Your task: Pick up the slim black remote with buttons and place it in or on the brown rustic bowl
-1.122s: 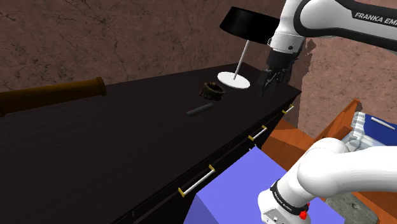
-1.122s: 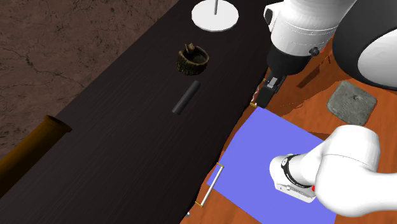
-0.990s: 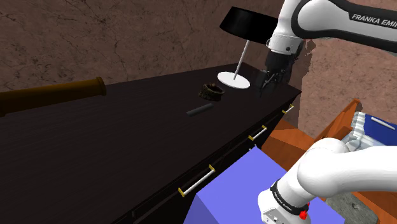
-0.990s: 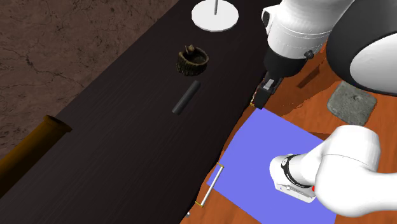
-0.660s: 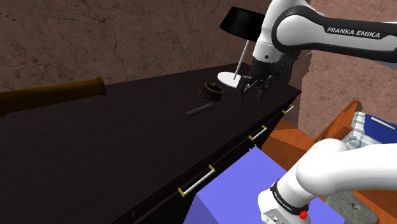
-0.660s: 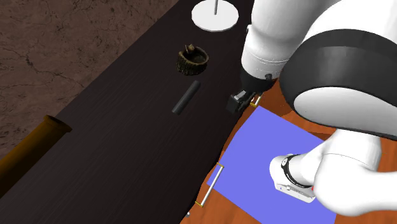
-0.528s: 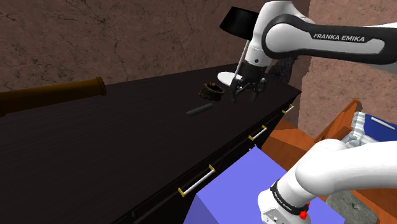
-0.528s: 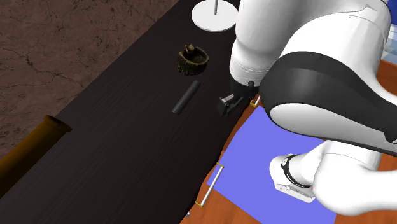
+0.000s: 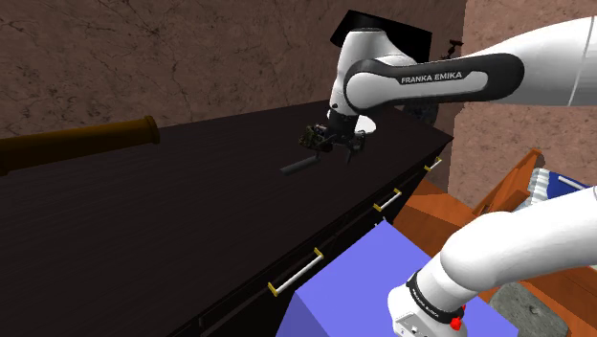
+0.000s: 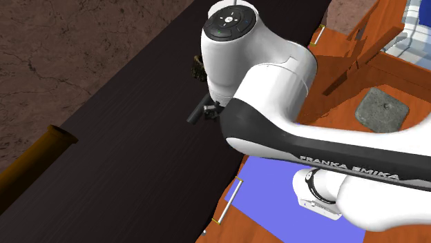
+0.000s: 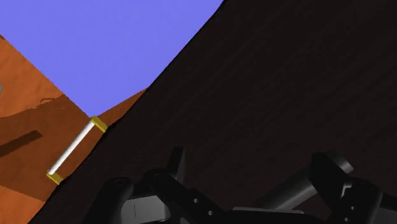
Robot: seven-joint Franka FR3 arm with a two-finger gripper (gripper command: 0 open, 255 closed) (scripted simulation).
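A slim dark remote [image 9: 298,167] lies flat on the black dresser top [image 9: 191,220], a short way toward the front edge from the brown rustic bowl [image 9: 314,134]. My gripper [image 9: 338,146] hangs just above the surface, right beside the bowl and a little past the remote's near end, with its fingers apart and nothing between them. In the second exterior view the arm covers most of the bowl [image 10: 197,67]; one end of the remote [image 10: 194,114] pokes out beside the gripper [image 10: 211,110]. In the wrist view the gripper [image 11: 253,168] is open over dark wood, with the remote by its right finger.
A lamp with a black shade [image 9: 383,27] stands behind the arm at the dresser's far end. A brown cylinder [image 9: 81,142] lies at the shoulder view's left. Drawer handles [image 9: 295,271] line the dresser front, above the blue stand [image 9: 354,282] and orange floor [image 9: 450,206].
The arm has swung from beside the lamp base toward the shoulder view's left, and the gripper now hangs by the bowl and remote. Remote and bowl have not moved.
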